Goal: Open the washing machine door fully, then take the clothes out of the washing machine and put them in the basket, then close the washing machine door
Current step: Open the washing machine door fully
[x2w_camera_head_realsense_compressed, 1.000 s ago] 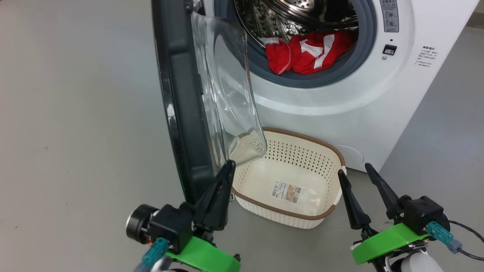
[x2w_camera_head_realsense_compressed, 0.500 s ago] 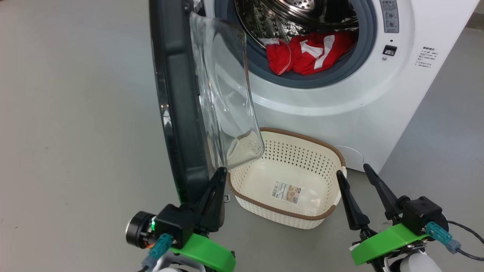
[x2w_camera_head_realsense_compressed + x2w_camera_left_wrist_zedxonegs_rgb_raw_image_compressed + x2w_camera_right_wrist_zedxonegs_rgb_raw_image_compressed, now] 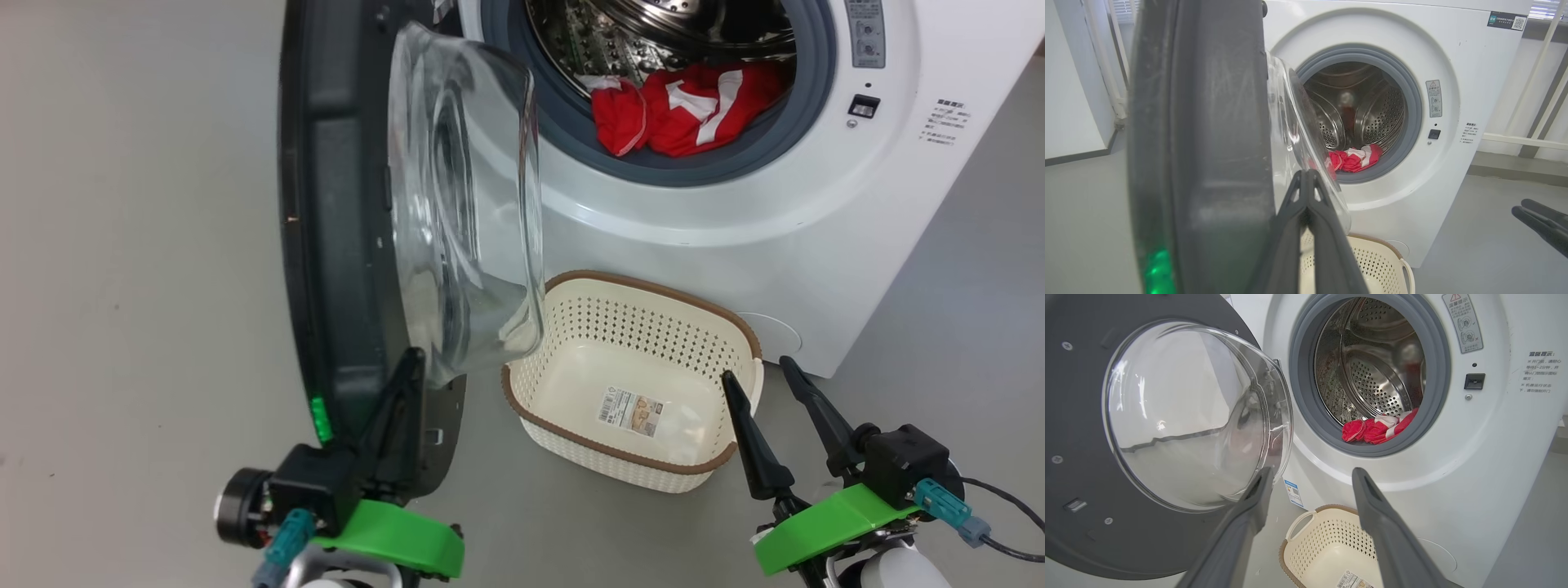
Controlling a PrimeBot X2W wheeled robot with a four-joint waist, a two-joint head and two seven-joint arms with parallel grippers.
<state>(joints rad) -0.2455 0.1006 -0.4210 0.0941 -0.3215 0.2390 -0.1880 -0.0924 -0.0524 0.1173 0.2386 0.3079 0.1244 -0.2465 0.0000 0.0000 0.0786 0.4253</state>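
Washing machine door [image 3: 343, 204] is found open; clothes [image 3: 686, 102] are seen inside.
Left end effector [image 3: 415, 359] is held closed, empty, beside the door; right end effector [image 3: 757, 371] is spread wide, empty.

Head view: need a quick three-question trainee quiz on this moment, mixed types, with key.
1. True or false: the basket already holds the clothes.
2. Compare the left claw and the right claw. Which is shut? A. left B. right C. both
3. Fill in: the clothes lie in the washing machine's ___.

Key:
1. False. The basket holds no clothes; they are in the machine.
2. A. The left fingers are pressed together; the right ones stand apart.
3. drum
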